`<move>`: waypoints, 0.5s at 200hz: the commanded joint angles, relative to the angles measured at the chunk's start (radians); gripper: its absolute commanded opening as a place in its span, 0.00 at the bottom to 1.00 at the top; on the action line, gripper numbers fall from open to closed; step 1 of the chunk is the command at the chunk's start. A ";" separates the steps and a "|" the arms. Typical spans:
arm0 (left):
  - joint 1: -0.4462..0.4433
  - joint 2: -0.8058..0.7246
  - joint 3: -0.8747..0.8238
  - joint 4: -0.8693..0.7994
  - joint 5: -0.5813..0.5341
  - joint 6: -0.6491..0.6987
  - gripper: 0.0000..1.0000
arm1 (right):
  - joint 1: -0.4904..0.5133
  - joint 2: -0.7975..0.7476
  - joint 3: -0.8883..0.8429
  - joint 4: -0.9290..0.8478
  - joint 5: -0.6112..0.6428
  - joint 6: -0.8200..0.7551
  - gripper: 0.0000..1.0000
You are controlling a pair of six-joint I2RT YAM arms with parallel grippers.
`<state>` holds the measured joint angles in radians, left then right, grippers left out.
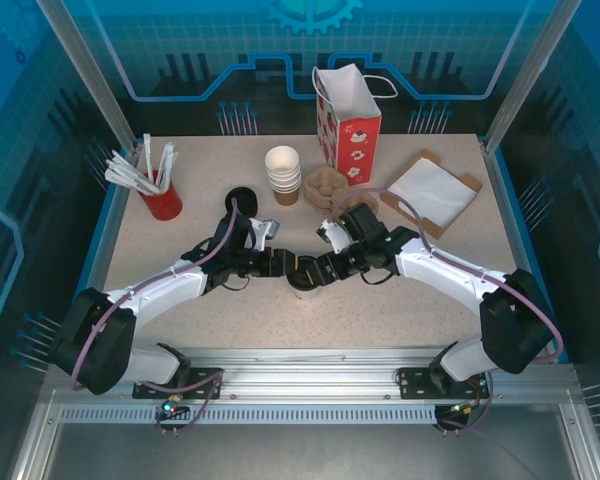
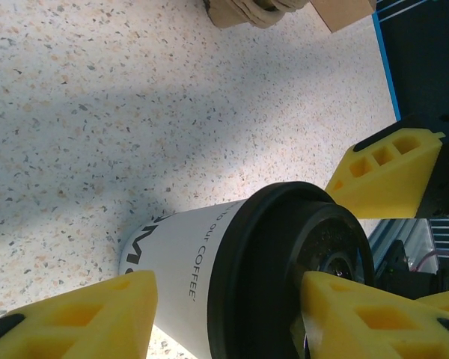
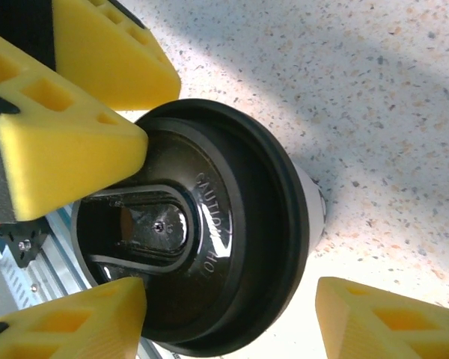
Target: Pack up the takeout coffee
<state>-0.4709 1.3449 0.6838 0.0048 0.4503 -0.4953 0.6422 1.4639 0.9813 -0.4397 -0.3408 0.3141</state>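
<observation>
Now, takeout coffee (image 1: 305, 277): upright, middle of the table (image 1: 450, 300), a touch toward the near edge.
Left gripper (image 2: 226, 288): jaws part-spread astride the coffee; a real grip, can't tell.
Right gripper (image 3: 230, 292): spread, straddling the coffee, one finger clear of it, nothing held.
Far side: cup stack (image 1: 283, 170), red bag (image 1: 348, 125).

The table (image 1: 360, 312) is being overlooked whole from high above and behind its near edge, facing down and forward, while the takeout coffee (image 1: 305, 279), being shared by all three views, is being framed very closely from opposite sides by both wrist cameras.
</observation>
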 commanded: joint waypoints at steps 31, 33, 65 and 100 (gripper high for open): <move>-0.013 -0.025 0.075 -0.018 -0.023 -0.062 0.64 | -0.010 -0.009 0.099 -0.081 0.010 0.018 0.73; -0.014 -0.025 0.077 -0.021 -0.026 -0.064 0.64 | -0.011 -0.011 0.101 -0.084 0.012 0.016 0.73; -0.011 -0.071 0.103 -0.043 -0.079 -0.073 0.69 | 0.000 -0.072 0.123 -0.146 0.097 -0.036 0.82; 0.033 -0.175 0.082 -0.107 -0.186 -0.073 0.72 | 0.125 -0.104 0.115 -0.205 0.370 -0.120 0.94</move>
<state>-0.4721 1.2495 0.7586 -0.0395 0.3523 -0.5518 0.6891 1.3823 1.0756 -0.5678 -0.1616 0.2611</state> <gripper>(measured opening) 0.711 0.914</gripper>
